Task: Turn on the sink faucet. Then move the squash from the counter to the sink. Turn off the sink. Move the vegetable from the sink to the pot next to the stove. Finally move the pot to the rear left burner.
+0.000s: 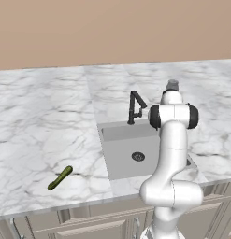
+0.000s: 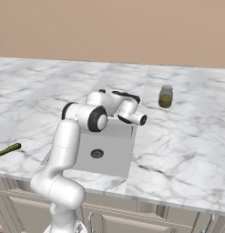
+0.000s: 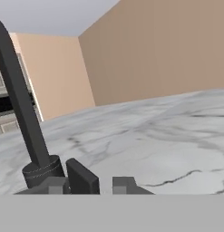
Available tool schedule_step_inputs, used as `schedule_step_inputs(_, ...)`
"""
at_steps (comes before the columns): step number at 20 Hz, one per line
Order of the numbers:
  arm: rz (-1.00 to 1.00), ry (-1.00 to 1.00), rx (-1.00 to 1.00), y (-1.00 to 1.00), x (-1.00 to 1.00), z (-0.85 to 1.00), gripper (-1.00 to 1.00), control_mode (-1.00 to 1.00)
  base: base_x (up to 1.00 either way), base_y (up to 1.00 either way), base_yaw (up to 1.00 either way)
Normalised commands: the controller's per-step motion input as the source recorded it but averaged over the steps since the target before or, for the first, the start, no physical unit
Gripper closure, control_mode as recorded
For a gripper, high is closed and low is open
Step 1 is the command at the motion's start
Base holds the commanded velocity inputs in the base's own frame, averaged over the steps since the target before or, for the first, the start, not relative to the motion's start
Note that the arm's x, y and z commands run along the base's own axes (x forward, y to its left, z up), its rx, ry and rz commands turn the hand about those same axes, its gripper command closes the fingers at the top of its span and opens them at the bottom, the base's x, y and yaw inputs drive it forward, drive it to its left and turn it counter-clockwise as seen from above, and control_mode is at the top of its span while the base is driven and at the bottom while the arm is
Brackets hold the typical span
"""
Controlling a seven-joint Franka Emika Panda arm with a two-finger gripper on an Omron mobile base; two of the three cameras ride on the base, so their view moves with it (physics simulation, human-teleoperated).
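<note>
The black sink faucet (image 1: 134,107) stands at the back rim of the grey sink (image 1: 118,134), and no water shows at its spout. In the hand view its post (image 3: 21,104) rises close on the left. My gripper (image 3: 105,184) sits low beside the post's base, fingertips (image 3: 81,179) apart with the faucet's dark handle between them. The arm (image 2: 79,119) reaches over the basin (image 2: 118,157) and hides the faucet in the right base view. The green squash (image 1: 60,178) lies on the counter (image 1: 42,126) left of the sink, near the front edge, also seen as the squash (image 2: 7,149). Pot and stove are out of view.
A small glass jar (image 2: 166,96) with olive-yellow contents stands on the counter behind and right of the sink. The round drain (image 1: 138,156) sits mid-basin. A tan wall backs the counter, with beige cabinets (image 1: 98,224) below the front edge.
</note>
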Motion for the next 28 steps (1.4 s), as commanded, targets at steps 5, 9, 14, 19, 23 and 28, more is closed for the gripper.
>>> schedule_step_inputs(5,0.00,0.00,0.00,-0.49,0.00,-0.40,1.00,-1.00,0.00,0.00,0.00)
schedule_step_inputs(9,0.00,0.00,0.00,-0.48,0.00,-0.42,1.00,-1.00,0.00,0.00,0.00)
schedule_step_inputs(14,0.00,0.01,0.02,-0.43,-0.01,-0.39,1.00,-1.00,0.00,0.00,0.00)
schedule_step_inputs(19,0.00,0.02,0.03,-0.42,-0.08,-0.42,1.00,-1.00,0.00,0.00,0.00)
schedule_step_inputs(23,0.00,0.01,0.03,-0.38,-0.08,-0.30,1.00,-1.00,0.00,0.00,0.00)
schedule_step_inputs(28,0.00,0.00,0.00,-0.07,-0.16,0.15,-1.00,-1.00,0.00,0.00,0.00)
